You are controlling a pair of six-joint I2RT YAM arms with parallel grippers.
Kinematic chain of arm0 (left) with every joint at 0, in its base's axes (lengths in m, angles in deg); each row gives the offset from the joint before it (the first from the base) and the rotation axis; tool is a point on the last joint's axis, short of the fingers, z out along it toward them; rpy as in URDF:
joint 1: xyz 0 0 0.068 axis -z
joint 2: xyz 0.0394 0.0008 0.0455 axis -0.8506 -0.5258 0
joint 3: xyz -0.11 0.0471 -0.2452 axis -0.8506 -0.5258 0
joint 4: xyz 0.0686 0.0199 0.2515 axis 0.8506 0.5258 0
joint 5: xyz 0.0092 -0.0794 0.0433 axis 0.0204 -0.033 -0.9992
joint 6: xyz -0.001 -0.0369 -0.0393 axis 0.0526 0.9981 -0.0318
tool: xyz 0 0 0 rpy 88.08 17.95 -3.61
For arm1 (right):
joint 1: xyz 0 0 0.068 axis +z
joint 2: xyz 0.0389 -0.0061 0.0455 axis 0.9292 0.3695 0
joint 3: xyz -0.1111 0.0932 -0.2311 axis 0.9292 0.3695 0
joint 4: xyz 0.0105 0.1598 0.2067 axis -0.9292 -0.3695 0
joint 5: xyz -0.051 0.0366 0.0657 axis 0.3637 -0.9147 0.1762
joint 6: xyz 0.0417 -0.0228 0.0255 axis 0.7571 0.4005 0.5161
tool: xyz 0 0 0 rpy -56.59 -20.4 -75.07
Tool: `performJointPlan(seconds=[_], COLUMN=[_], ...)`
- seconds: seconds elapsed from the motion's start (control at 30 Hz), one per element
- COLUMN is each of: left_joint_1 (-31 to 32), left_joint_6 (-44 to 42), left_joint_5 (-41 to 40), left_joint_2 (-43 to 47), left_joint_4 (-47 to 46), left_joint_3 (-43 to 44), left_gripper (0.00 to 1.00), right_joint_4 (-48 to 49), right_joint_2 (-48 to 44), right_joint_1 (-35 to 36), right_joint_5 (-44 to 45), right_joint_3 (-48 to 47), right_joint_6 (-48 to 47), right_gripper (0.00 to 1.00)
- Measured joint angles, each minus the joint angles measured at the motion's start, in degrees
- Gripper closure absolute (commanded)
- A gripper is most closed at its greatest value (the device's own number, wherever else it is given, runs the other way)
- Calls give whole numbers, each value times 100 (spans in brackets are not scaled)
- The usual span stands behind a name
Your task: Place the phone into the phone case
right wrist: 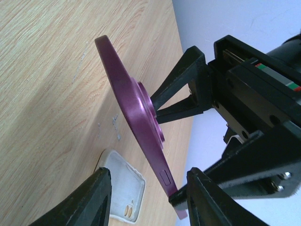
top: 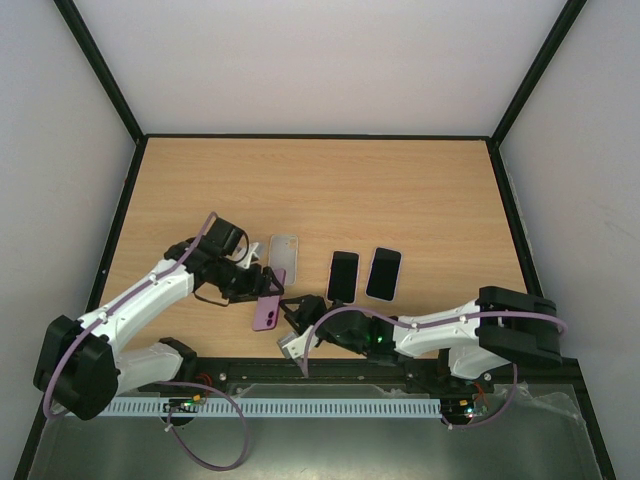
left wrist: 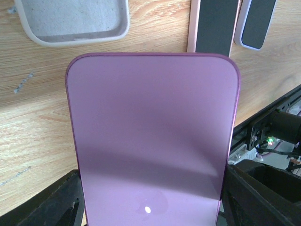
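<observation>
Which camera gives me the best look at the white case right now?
Top external: the white case shows almost in full, only the purple phone over one corner. Left wrist catches only one end at the frame's top edge; right wrist shows the end with the camera cutout, partly behind a finger.

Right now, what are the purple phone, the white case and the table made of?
The phone: likely glass or glossy coated metal; its smooth purple back mirrors a light spot.
The case: probably soft rubbery plastic; matte off-white, fuzzy-looking lining, rounded rim.
The table: wood or wood-look laminate; pale grain lines, can't tell which.
</observation>
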Motion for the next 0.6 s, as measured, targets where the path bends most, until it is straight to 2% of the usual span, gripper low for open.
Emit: performJointPlan(seconds=[0.13, 0.2, 0.37, 0.47, 0.6], left_joint_1=[46, 55, 87, 98, 101], left_joint_6=[2, 0, 0, -9, -4], left_joint_5=[28, 37, 105, 101, 76], left_joint_2=[0, 0, 20, 39, 74], left_joint_4=[2, 4, -7, 39, 96], left_joint_3=[0, 0, 4, 7, 20], left_gripper=[57, 57, 57, 55, 52], right_joint_4=[-11, -17, -57, -87, -212], right_joint_2=[195, 310, 599, 664, 669], right_joint_1=[0, 0, 0, 0, 4], right_joint_5=[22, 50, 87, 129, 199], right_joint_3=[-140, -251, -507, -551, -562], right_joint_6=[-201, -317, -588, -649, -697], right_gripper=[60, 65, 83, 98, 98])
